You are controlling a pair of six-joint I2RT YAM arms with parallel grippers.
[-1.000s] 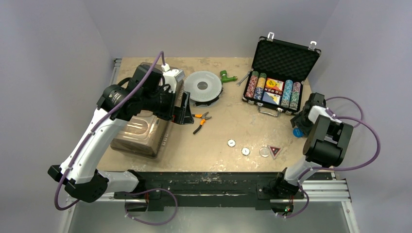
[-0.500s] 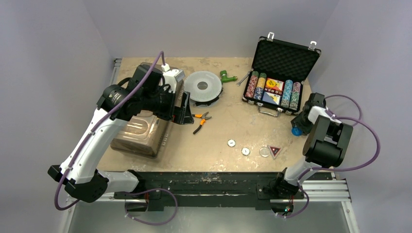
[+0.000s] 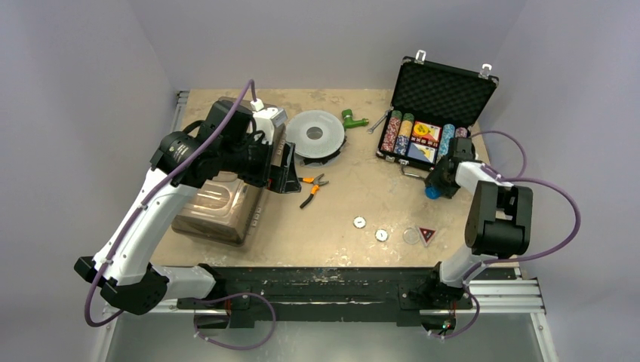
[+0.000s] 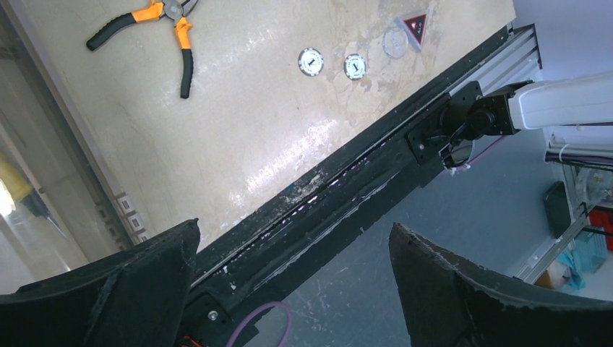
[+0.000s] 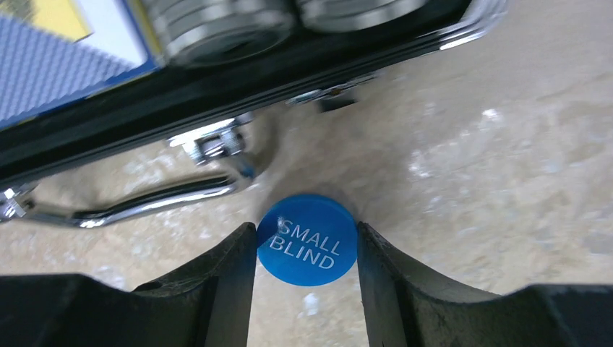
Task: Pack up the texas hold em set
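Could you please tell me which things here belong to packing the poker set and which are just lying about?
Job: case, chips, cards, blue button, two white buttons, clear disc, triangular marker.
Lying about: pliers, grey spool, clear bin, green fitting.

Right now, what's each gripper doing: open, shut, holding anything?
left gripper: open, holding nothing.
right gripper: shut on the blue small blind button.

- 1 blue button [image 3: 431, 194] sits at the right gripper's [image 3: 436, 187] fingertips, with the open briefcase [image 3: 441, 90] just beyond them.
- Orange-handled pliers [image 3: 311, 188] lie on the table, well below the left gripper's [image 3: 293, 172] fingers.
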